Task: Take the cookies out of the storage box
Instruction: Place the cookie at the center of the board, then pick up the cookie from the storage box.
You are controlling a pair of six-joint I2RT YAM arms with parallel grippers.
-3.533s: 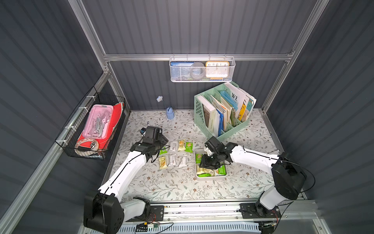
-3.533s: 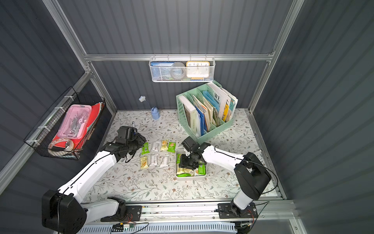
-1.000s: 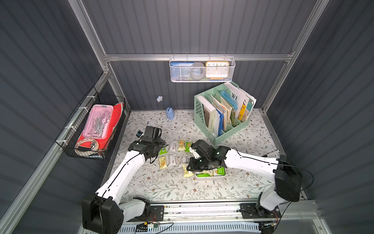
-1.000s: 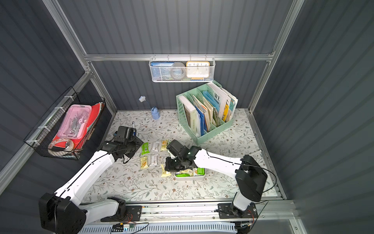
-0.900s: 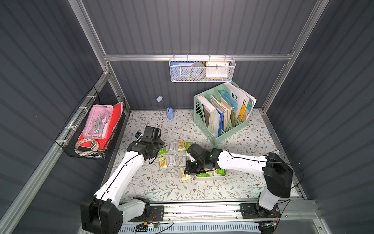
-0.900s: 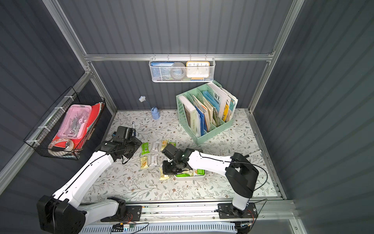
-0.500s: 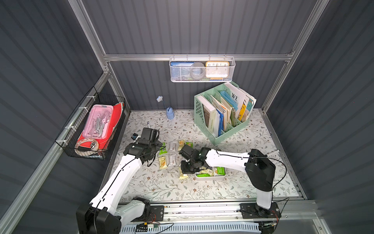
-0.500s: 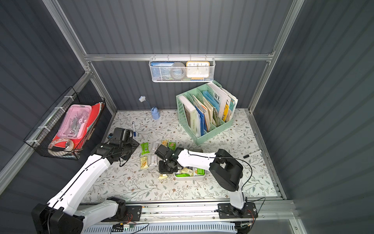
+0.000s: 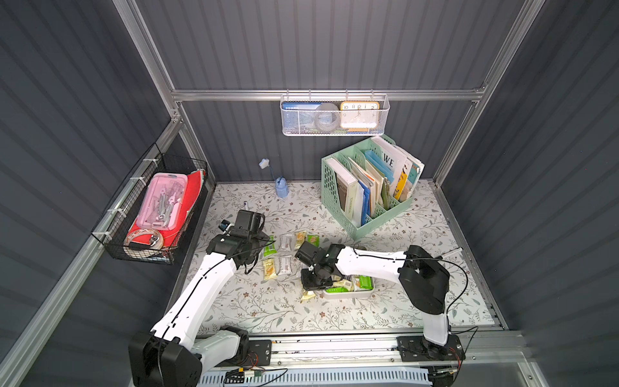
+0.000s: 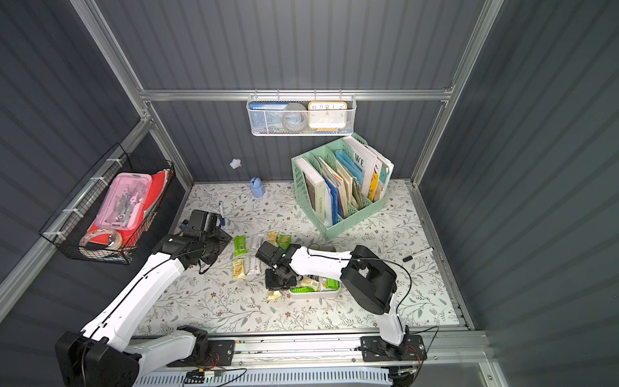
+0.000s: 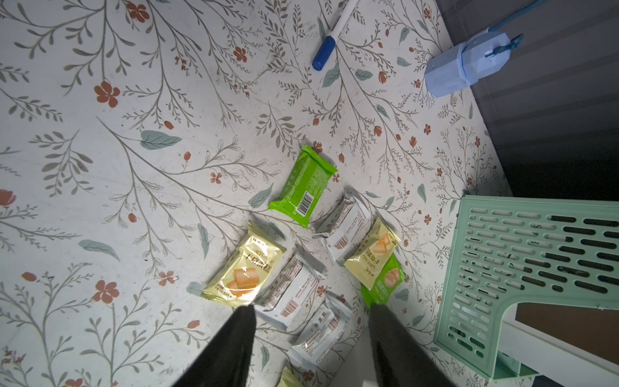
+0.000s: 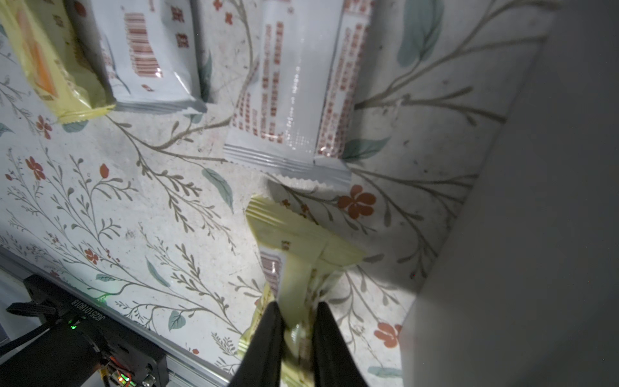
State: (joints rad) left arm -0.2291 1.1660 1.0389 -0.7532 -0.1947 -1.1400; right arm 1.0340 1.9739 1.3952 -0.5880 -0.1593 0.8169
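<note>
The storage box (image 9: 348, 296) (image 10: 315, 295) is a shallow white tray with green and pale cookies (image 9: 363, 282) inside. My right gripper (image 9: 313, 284) (image 10: 279, 283) (image 12: 294, 306) is low at the box's left wall, shut on a pale yellow cookie (image 12: 294, 241) (image 9: 307, 295) whose free end touches the table. Several cookies lie in rows on the table to the left: green (image 11: 303, 186), yellow (image 11: 246, 271), white (image 11: 345, 228). My left gripper (image 11: 311, 306) hovers open and empty over them. In both top views its wrist hides its fingers.
A mint-green file organizer (image 9: 368, 187) with books stands at the back right. A blue-capped marker (image 11: 326, 50) and a pale blue object (image 9: 282, 187) lie near the back wall. A black pen (image 9: 450, 253) lies at the right. Wire baskets hang on the back wall (image 9: 335, 115) and on the left wall (image 9: 150, 207).
My right gripper has carried the yellow cookie leftward out of the box and down to the table beside it. My left arm has drawn back a little to the left.
</note>
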